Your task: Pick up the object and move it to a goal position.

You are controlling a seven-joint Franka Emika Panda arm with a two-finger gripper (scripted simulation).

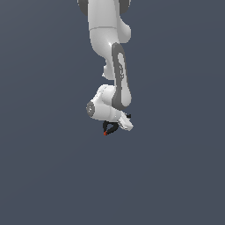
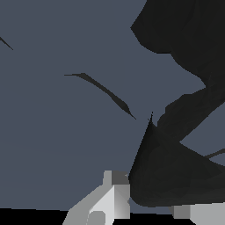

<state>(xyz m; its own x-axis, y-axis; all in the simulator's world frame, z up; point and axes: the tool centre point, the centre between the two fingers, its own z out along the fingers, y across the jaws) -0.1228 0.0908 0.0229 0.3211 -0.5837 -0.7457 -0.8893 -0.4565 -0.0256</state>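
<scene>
- In the exterior view the white arm [image 1: 107, 44] comes down from 12 o'clock and ends just below the picture's middle, over a plain grey-blue worktop [image 1: 44, 176].
- The hand [image 1: 115, 127] is a small white block at the arm's lower end, tilted toward 4 o'clock.
- The object [image 1: 109, 128] is a small black item with curved prongs, touching the underside of the hand at about its 8 o'clock; a red-orange patch [image 1: 105, 133] marks its lowest tip.
- In the wrist view the object [image 2: 176, 145] fills much of the picture as a dark, angular mass close to the lens, pressed beside a pale grey finger [image 2: 107, 200].
- A second pale finger [image 2: 204, 213] shows only as a corner on the far side of the dark mass, so the black item sits between the two fingers; the hand looks closed narrow upon it.
- A thin dark curved sliver [image 2: 105, 91] crosses the grey ground in the wrist view; whether it is a prong or a shadow cannot be told.
- Whether the object is clear of the worktop or resting on it cannot be judged.
</scene>
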